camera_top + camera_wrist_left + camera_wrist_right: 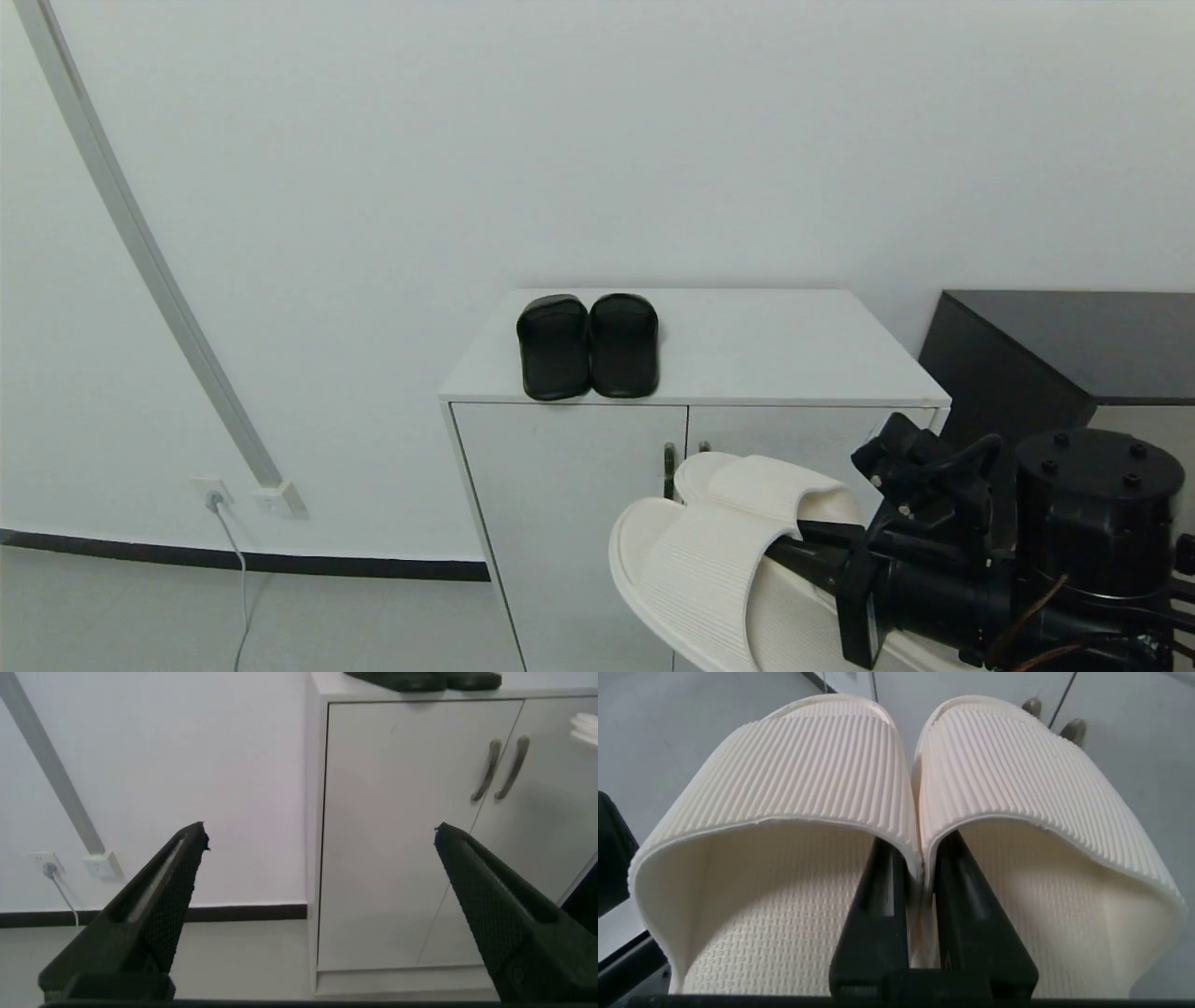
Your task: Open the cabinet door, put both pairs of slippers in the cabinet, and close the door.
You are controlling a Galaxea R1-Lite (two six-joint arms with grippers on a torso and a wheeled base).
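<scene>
White wall is backing the shut cabinet [560, 485], black slippers [588, 345] sitting on top, while the right pincer [822, 551] is hanging low before the doors, holding the white slippers [719, 551] and risking a knock against the handles; the left pincer [320, 831] is gaping wide, empty, facing the cabinet; the right's fingers [878, 915] are clamping the pair's touching sides.

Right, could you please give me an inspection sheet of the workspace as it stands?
Surface: white cabinet top, holds black slippers near its front left.
Job's things: cabinet doors shut; white slippers held in front of them.
Clutter: nothing seen.
Hands: left hand open, empty; right hand shut on white slippers.
Cables: grey cable from wall socket to floor.
Surroundings: white wall, slanted conduit, dark counter on the right.
</scene>
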